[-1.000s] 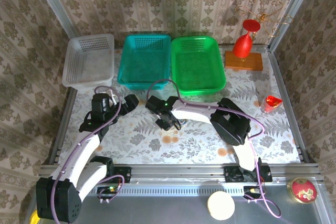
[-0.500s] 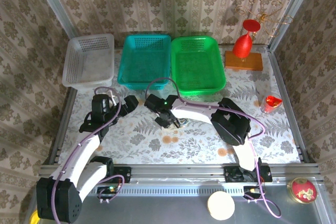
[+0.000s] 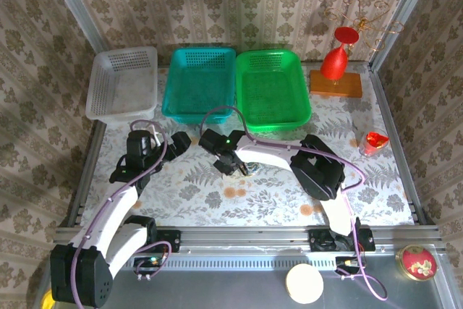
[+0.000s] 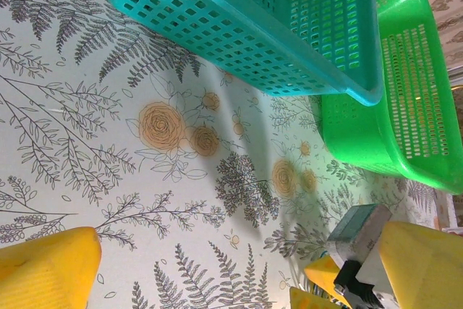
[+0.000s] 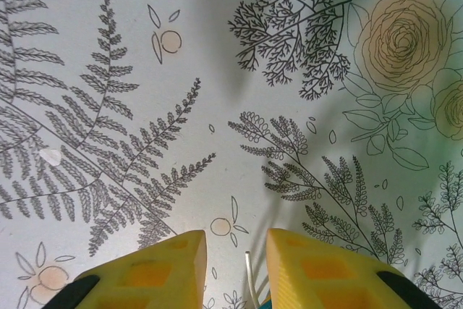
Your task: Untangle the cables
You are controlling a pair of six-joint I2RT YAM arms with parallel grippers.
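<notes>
The cables (image 3: 244, 170) lie as a small tangle on the flowered tablecloth, in front of the green basket. My right gripper (image 3: 233, 166) is low over them. In the right wrist view its yellow fingers (image 5: 152, 273) stand narrowly apart, with a pale cream cable end (image 5: 248, 274) sticking out between them and bits of coloured cable at the frame's lower edge. My left gripper (image 3: 176, 142) hovers wide open to the left with nothing in it. In the left wrist view its fingers (image 4: 51, 273) frame the right gripper (image 4: 315, 285) and thin cables (image 4: 299, 286) beside it.
A white basket (image 3: 121, 85), a teal basket (image 3: 199, 81) and a green basket (image 3: 273, 86) line the back of the table. A red vase on a wooden board (image 3: 336, 81) stands at the back right. A small red cup (image 3: 373, 142) is near the right edge.
The right gripper has shifted slightly left and away from the arm bases, its jaws barely narrower. The left arm has stayed still.
</notes>
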